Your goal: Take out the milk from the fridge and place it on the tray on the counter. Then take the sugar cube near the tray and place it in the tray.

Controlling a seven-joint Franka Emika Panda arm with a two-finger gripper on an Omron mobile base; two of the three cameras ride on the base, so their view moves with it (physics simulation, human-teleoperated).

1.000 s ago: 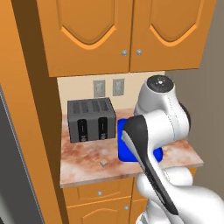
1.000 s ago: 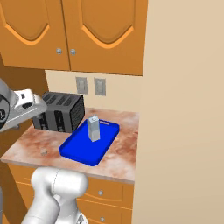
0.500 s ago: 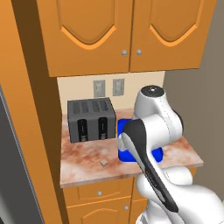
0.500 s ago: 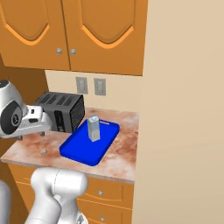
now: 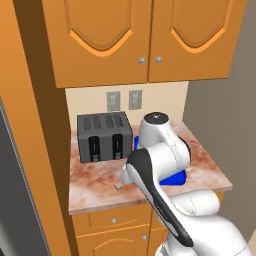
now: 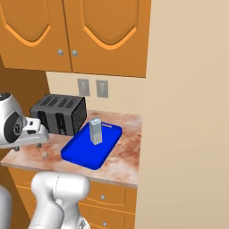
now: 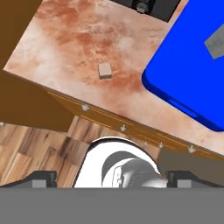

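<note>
The pale grey-white gabled milk carton (image 6: 95, 131) stands upright on the flat bright blue tray (image 6: 80, 154). The tiny pale sugar cube (image 7: 104, 70) lies near the reddish-brown marbled counter's (image 6: 123, 160) front edge, beside the tray, ready for pickup. The gripper (image 6: 39, 144) hangs above with its jaws spread wide, holding nothing.

glossy white arm (image 5: 160, 150) of rounded, bulbous segments, with a black band running along its long link. one round joint cap is dark grey with a small centre dot; a pale grey wrist block juts beside it.
</note>
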